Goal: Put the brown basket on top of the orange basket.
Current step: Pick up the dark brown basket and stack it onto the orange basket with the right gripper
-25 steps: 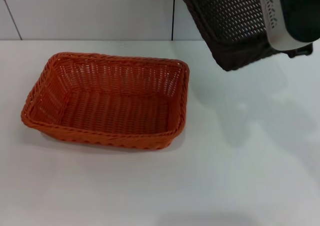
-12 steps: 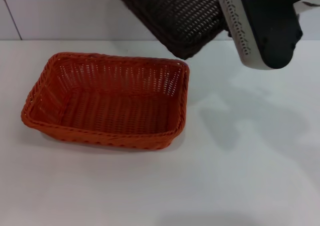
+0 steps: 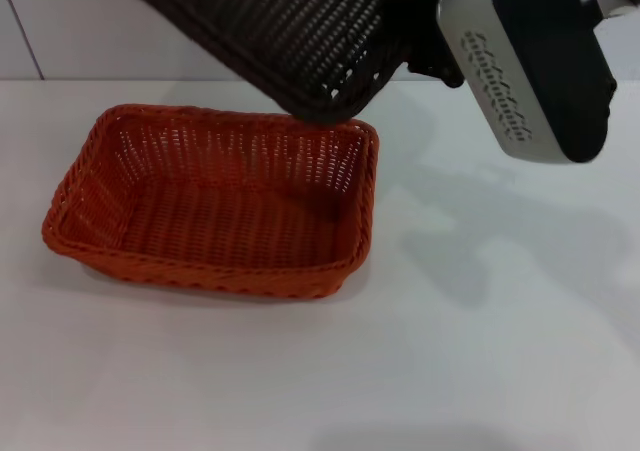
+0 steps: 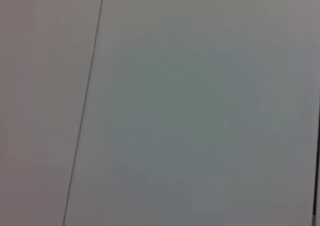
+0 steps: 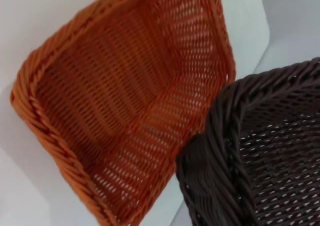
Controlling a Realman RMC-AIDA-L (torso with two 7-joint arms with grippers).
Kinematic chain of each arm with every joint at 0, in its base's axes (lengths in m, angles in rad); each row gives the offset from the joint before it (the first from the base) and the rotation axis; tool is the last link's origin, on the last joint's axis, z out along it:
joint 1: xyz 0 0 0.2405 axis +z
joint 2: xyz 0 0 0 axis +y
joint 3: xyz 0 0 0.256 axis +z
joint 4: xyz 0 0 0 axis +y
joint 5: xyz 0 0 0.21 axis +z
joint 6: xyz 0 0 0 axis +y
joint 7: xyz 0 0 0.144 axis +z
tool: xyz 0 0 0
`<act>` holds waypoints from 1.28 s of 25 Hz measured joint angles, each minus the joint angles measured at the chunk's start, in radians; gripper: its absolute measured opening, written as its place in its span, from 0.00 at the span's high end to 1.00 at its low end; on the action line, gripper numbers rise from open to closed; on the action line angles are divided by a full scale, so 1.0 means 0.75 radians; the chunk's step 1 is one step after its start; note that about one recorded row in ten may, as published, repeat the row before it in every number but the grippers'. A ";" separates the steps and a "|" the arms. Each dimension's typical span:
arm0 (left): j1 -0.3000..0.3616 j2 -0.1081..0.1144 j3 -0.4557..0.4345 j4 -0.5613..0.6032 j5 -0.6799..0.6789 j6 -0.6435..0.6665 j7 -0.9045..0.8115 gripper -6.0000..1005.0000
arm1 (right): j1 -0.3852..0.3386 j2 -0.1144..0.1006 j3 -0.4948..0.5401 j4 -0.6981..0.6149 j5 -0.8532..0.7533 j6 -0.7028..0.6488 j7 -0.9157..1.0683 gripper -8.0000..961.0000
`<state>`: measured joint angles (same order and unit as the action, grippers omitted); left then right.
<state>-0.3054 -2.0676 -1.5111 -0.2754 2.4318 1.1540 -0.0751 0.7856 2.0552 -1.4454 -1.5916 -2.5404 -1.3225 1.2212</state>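
Jaws: right gripper's nearly closed on the brown basket
Brown basket (image 3: pixel 290 31): carried tilted, above orange basket's (image 3: pixel 215 201) far edge

White bench (image 3: pixel 480 371) fills the lower frame of the head view, matte, with soft grey shadows at right. Pale wall (image 3: pixel 150 21) runs across the upper frame, with a dark vertical seam (image 3: pixel 345 56) at upper left.

brown basket (image 3: pixel 290 31) tilted, airborne over orange basket (image 3: pixel 215 203) far rim | right hand (image 3: pixel 425 46) holding it
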 joint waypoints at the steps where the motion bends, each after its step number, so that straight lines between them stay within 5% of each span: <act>1: 0.001 0.001 -0.007 0.000 0.000 -0.001 0.000 0.26 | -0.018 0.003 0.003 0.002 0.028 0.022 -0.037 0.86; 11: 0.036 0.002 -0.035 -0.011 -0.001 0.026 -0.020 0.26 | -0.196 0.026 0.012 0.059 0.356 0.144 -0.462 0.86; 32: 0.061 -0.005 -0.039 0.003 -0.001 0.017 -0.023 0.26 | -0.200 0.020 0.079 0.215 0.447 0.009 -0.639 0.86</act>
<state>-0.2595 -2.0712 -1.5401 -0.2730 2.4314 1.1668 -0.0920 0.6356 2.0705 -1.3858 -1.4304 -2.2050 -1.3156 0.7423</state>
